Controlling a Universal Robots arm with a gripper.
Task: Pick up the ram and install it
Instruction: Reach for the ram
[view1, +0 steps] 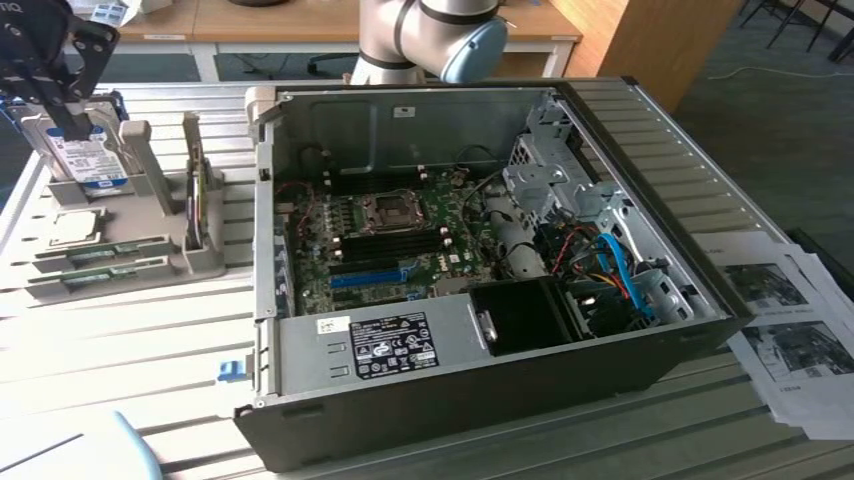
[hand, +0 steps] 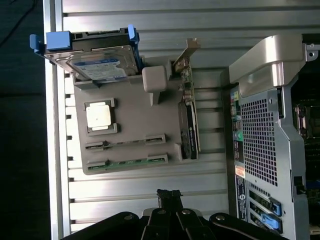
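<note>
1. At the exterior view's far left, the claw (view1: 76, 120) hangs over the far end of the holder (view1: 150, 170), above the drive (view1: 88, 162). Its jaws are pressed together and grip nothing. In the wrist view the closed claw (hand: 170, 196) is well apart from the ram (hand: 127, 162).
2. The grey holder sits on the slatted bench (view1: 134, 340). The drive stands at its far end and the processor (view1: 74, 226) lies flat in the middle.
3. The ram (view1: 107, 272) rests on edge in the nearest slot, so it has not been picked up. The slot just beyond it also shows some green, but I cannot tell whether it holds a second stick.
4. The ram is probably very light and stiff along its length. It is also thin and brittle, so it would likely crack if twisted or levered.
   - Only a narrow strip of it stands above the slot, so there is little to take hold of.
   - The safest grip looks to be at mid-length, with the pads on the two flat faces near the upper edge. That should keep it balanced and leave the lower contact edge free.
   - The bare board may be slippery, so a firm, square pinch would suit it better than a hard squeeze on the chips.
5. A card (view1: 200, 205) stands on edge at the holder's right end.
6. Further right is the open case (view1: 667, 230). The dark memory slots (view1: 394, 240) lie just near of the socket (view1: 390, 208) on the motherboard.
7. Papers (view1: 787, 320) lie at the far right.
</note>
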